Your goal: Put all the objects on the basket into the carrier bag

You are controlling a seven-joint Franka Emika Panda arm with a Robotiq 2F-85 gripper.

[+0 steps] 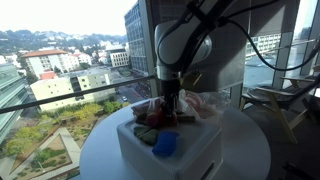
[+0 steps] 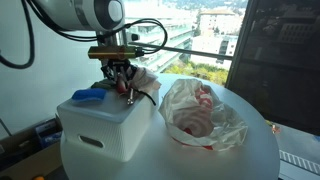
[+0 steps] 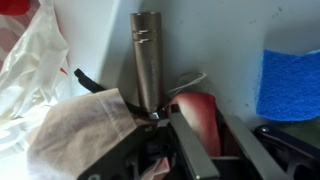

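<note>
Gripper (image 2: 124, 84) low over the basket (image 2: 100, 135), its tips buried among the objects; its jaws flank a red object (image 3: 203, 110), but whether they grip it I cannot tell; blue object (image 3: 290, 80) beside it, cut off by the frame; carrier bag (image 2: 200, 118) well apart on the open desk (image 2: 250, 160).

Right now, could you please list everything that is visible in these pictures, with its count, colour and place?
basket: one, white, on the table.
blue lumpy object: one, bright blue, on the basket top near a corner.
red object: one, red, on the basket at the gripper.
metal cylinder: one, grey, lying on the basket top.
brownish wrap: one, beige, cloth or paper, beside the cylinder.
carrier bag: one, whitish with red print, on the table beside the basket.
table: one, white, round.
gripper: one, dark, low over the basket's items.
arm: one, white, above the basket.
</note>
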